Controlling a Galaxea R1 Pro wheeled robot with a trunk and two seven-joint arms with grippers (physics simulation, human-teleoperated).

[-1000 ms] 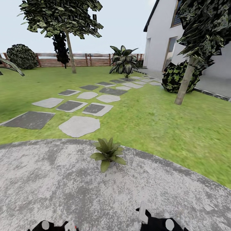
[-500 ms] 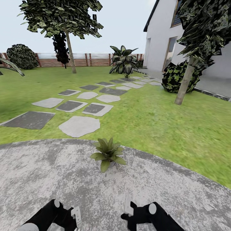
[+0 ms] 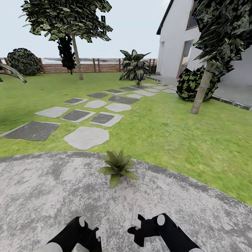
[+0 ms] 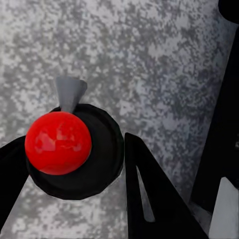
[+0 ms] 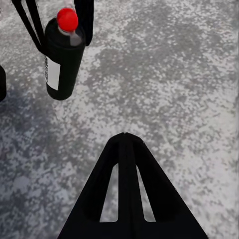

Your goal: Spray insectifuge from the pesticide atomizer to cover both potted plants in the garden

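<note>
A wide green lawn (image 3: 168,129) crossed by grey stepping stones (image 3: 86,137) runs back to a brown fence (image 3: 105,65). Nearer lies the round grey patio (image 3: 52,189), with one small potted plant (image 3: 117,167) at its edge. Low in the head view are both arms. The left gripper (image 4: 74,199) pinches the dark spray bottle (image 5: 62,57), red-capped. The right gripper (image 5: 127,184) has its fingers pressed together.

bright flat daylight | faint shadows | grainy render | edges stretched
</note>
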